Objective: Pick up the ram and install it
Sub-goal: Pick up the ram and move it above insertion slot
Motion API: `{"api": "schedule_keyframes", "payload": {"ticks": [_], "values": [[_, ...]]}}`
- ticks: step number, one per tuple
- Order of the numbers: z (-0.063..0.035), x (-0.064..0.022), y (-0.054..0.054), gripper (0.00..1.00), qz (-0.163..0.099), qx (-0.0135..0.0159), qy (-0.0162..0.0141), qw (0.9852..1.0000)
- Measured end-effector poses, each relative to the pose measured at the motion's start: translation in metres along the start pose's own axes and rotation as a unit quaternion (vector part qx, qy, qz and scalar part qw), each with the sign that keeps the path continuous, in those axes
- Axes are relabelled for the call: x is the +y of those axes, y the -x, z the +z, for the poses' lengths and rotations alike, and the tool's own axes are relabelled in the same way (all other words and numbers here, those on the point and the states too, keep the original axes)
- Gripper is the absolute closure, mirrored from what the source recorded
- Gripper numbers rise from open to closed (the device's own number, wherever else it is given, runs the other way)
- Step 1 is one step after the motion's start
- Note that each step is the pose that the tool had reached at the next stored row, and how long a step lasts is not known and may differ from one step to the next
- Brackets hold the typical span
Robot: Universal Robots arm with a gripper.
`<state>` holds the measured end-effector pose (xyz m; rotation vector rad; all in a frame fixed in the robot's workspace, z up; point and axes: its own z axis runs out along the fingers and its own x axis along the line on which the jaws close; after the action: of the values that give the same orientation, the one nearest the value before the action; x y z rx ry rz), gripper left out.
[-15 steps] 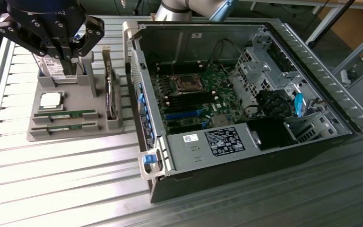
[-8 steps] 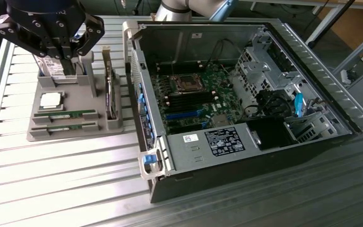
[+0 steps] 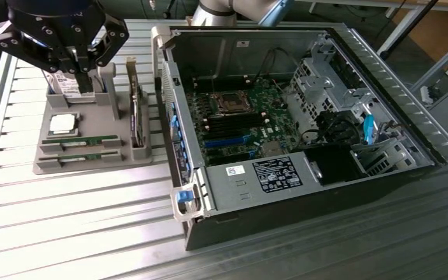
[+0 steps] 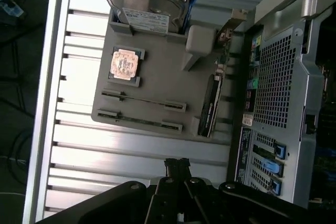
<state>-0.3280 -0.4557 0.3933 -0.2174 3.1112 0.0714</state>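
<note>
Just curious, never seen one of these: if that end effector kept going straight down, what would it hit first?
Probably the grey parts holder, somewhere between the hard drive and the ram sticks; its height makes the exact spot unclear.

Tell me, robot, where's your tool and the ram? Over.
Tool hovers over grey holder, in front of hard drive. Ram stick and its twin lie in holder slots, untouched. Nothing covering them.

I'm looking at a slatted aluminium table (image 3: pixel 68 221) here. Two things sit flat on the slats: a grey parts holder (image 3: pixel 91 129) toward the exterior view's left, and an open PC case (image 3: pixel 286 216) just beside it on the right.
</note>
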Motion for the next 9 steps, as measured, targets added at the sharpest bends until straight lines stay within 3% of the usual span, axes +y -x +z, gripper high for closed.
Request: {"api": "schedule_keyframes", "payload": {"ticks": [9], "values": [[0.0,0.0,0.0,0.91,-0.04,0.0018,0.001,0.9992]]}}
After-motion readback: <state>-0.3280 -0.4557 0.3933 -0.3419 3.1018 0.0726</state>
